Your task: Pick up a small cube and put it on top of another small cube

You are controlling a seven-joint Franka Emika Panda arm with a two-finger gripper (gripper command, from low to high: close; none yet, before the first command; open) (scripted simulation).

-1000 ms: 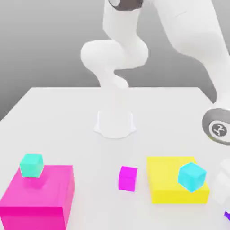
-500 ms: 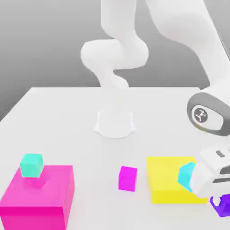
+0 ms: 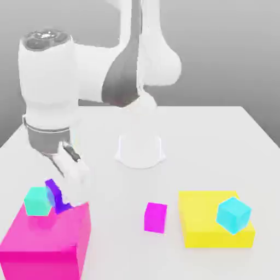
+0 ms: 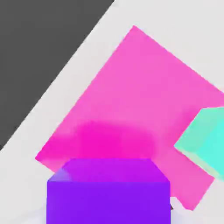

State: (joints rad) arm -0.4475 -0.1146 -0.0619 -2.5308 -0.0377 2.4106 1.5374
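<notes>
Violet cube (image 4: 108, 201) gripped in the hand (image 3: 64, 191), it hovers just beside the turquoise cube (image 3: 38, 201) at the exterior view's left.

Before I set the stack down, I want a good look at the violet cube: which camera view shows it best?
The hand view: two broad faces of the violet cube appear. The exterior view shows only a partly covered sliver beside the gripper.

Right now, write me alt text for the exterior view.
A white robot arm's gripper holds a violet cube beside a turquoise cube on a pink block. Toward the exterior view's right are a magenta cube and a yellow block bearing a cyan cube.
</notes>
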